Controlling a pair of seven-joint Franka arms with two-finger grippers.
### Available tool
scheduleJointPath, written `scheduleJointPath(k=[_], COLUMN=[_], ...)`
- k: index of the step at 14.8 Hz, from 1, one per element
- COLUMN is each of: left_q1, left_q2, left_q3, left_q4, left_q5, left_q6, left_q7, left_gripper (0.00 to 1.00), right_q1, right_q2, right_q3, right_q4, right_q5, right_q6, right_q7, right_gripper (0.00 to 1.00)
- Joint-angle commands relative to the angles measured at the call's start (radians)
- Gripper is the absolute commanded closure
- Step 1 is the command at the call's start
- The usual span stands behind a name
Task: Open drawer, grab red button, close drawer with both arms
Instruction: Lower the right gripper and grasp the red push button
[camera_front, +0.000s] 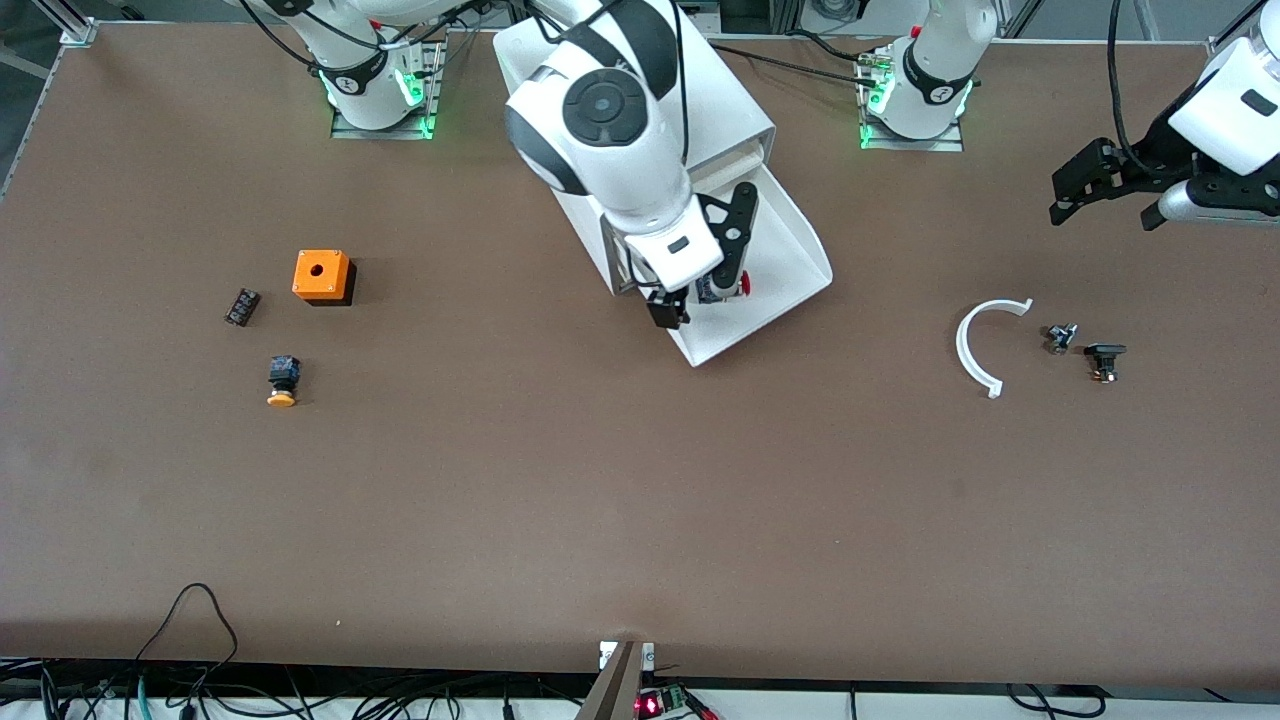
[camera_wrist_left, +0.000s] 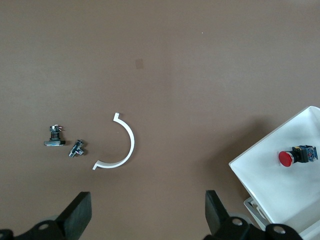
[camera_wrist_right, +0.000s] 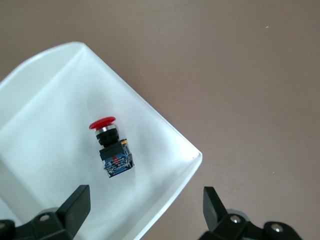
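A wide brown table (camera_front: 640, 500) with a matte top fills almost the whole scene, evenly lit, with no hard shadows. Along its edge nearest the front camera, black cables (camera_front: 190, 640) loop onto the surface and tangle beneath it, next to a small board with a red light (camera_front: 650, 705). Grey aluminium framing (camera_front: 70, 25) stands at the corner toward the right arm's end. Green lights (camera_front: 425, 100) glow on the mounting plates

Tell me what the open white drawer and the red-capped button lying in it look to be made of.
The open white drawer looks like thin, semi-gloss moulded plastic: its walls look opaque and its corners are rounded. The red-capped button seems mixed: a smooth plastic-looking red cap, a shiny, likely metal collar under it, and a dark boxy body, probably plastic.
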Motion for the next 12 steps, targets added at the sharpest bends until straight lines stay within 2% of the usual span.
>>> scheduleJointPath(k=[1, 4, 8, 12], left_q1=[-0.041, -0.045, -0.043, -0.043], left_q2=[0.014, 0.015, 0.015, 0.015], left_q3=[0.035, 0.036, 0.036, 0.036], left_q4=[0.017, 0.009, 0.008, 0.009], left_q5=[0.032, 0.078, 0.078, 0.078], left_q6=[0.011, 0.044, 0.034, 0.031], left_q7=[0.002, 0.002, 0.002, -0.007], left_gripper=[0.0, 0.0, 0.0, 0.0], right_q1=[0.013, 0.039, 0.068, 0.084], right_q2=[0.049, 0.072, 0.107, 0.11], right_q3=[0.006, 0.006, 0.003, 0.003], right_q4=[0.041, 0.039, 0.039, 0.031], right_q5=[-0.079, -0.085, -0.102, -0.126], right_q6=[-0.013, -0.007, 0.055, 0.051], right_q7=[-0.08, -0.096, -0.094, -0.096], right_gripper=[0.0, 0.0, 0.0, 0.0])
